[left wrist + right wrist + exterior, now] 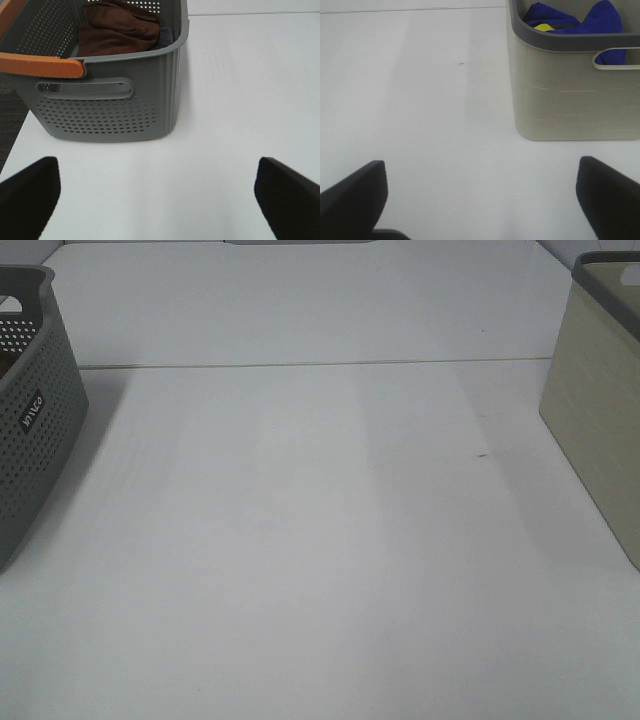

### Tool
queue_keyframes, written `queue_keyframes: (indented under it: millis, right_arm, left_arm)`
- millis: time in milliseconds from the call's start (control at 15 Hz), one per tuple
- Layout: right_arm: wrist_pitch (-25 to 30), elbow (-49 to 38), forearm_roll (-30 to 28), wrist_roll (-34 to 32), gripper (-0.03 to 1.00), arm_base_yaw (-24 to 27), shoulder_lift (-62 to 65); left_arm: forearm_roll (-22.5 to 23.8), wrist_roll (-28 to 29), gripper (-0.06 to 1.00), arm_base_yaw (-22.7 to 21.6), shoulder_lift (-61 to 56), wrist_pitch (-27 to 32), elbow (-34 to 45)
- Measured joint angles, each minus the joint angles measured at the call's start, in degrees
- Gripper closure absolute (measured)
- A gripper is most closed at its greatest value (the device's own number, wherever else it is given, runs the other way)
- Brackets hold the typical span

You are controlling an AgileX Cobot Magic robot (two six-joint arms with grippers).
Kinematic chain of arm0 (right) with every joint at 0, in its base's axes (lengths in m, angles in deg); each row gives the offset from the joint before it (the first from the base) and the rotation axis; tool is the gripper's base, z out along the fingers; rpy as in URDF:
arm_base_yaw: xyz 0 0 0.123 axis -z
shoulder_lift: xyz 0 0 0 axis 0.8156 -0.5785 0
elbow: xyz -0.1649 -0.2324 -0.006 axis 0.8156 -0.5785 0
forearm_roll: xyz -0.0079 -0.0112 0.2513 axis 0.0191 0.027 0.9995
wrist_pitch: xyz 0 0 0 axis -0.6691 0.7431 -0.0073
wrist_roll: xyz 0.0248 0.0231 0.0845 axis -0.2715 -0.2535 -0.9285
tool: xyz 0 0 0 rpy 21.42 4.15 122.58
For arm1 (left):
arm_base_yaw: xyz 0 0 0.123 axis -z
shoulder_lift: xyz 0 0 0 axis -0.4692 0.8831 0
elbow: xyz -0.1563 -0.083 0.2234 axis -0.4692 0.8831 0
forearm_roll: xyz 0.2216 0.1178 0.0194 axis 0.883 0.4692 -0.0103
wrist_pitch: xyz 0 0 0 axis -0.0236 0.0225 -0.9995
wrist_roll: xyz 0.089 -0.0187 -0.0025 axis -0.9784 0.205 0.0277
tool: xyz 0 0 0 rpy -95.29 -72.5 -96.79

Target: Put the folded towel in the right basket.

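A brown folded towel point(117, 27) lies inside the grey perforated basket point(110, 100) on the left of the table point(35, 410). The beige right basket point(570, 95) stands at the table's right edge point(600, 410) and holds a blue cloth point(600, 20) with a bit of yellow point(545, 27). My left gripper point(157, 200) is open and empty over bare table, short of the grey basket. My right gripper point(480, 200) is open and empty over bare table, short of the beige basket. Neither gripper shows in the exterior high view.
The grey basket has an orange handle point(40, 65) lying across its rim. A seam point(300, 365) runs across the white table at the back. A small dark mark point(483, 454) sits on the table toward the beige basket.
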Motion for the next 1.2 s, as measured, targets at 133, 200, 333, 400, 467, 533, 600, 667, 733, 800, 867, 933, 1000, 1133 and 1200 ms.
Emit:
queue_keyframes:
  millis: [133, 200, 333, 400, 467, 533, 600, 667, 733, 800, 867, 933, 1000, 1133, 1200]
  right_arm:
    - [0.00, 0.00, 0.00, 0.00, -0.01, 0.00, 0.00]
    - [0.00, 0.00, 0.00, 0.00, -0.01, 0.00, 0.00]
    - [0.00, 0.00, 0.00, 0.00, -0.01, 0.00, 0.00]
    - [0.00, 0.00, 0.00, 0.00, -0.01, 0.00, 0.00]
    - [0.00, 0.00, 0.00, 0.00, -0.01, 0.00, 0.00]
    - [0.00, 0.00, 0.00, 0.00, -0.01, 0.00, 0.00]
    - [0.00, 0.00, 0.06, 0.00, -0.01, 0.00, 0.00]
    - [0.00, 0.00, 0.06, 0.00, -0.01, 0.46, 0.00]
    - [0.00, 0.00, 0.11, 0.00, -0.01, 1.66, 0.00]
    - [0.00, 0.00, 0.17, 0.00, -0.01, 2.35, 0.00]
    - [0.00, 0.00, 0.23, 0.00, -0.01, 2.46, 0.00]
    - [0.00, 0.00, 0.29, 0.00, -0.01, 2.52, 0.00]
    - [0.00, 0.00, 0.46, 0.00, -0.01, 2.58, 0.00]
    - [0.00, 0.00, 0.46, 0.00, -0.01, 2.58, 0.00]
    - [0.00, 0.00, 0.46, 0.00, -0.01, 2.58, 0.00]
  left_arm:
    - [0.00, 0.00, -0.03, 0.00, 0.00, 0.00, 0.00]
    - [0.00, 0.00, -0.03, 0.00, 0.00, 0.00, 0.00]
    - [0.00, 0.00, -0.03, 0.00, 0.00, 0.00, 0.00]
    - [0.00, 0.00, -0.03, 0.00, 0.00, 0.00, 0.00]
    - [0.00, 0.00, -0.03, 0.00, 0.00, 0.00, 0.00]
    - [0.00, 0.00, -0.03, 0.00, 0.00, 0.00, 0.00]
    - [0.00, 0.00, -0.03, 0.00, 0.00, 0.00, 0.00]
    - [0.00, 0.00, -0.03, 0.00, 0.00, 0.00, 0.00]
    - [0.00, 0.00, -0.03, 0.00, 0.00, 0.00, 0.00]
    - [0.00, 0.00, -0.03, 0.00, 0.00, 0.00, 0.00]
    - [0.00, 0.00, -0.03, 0.00, 0.00, 0.00, 0.00]
    - [0.00, 0.00, -0.03, 0.00, 0.00, 0.00, 0.00]
    - [0.00, 0.00, -0.03, 0.00, 0.00, 0.00, 0.00]
    - [0.00, 0.00, -0.03, 0.00, 0.00, 0.00, 0.00]
    - [0.00, 0.00, -0.03, 0.00, 0.00, 0.00, 0.00]
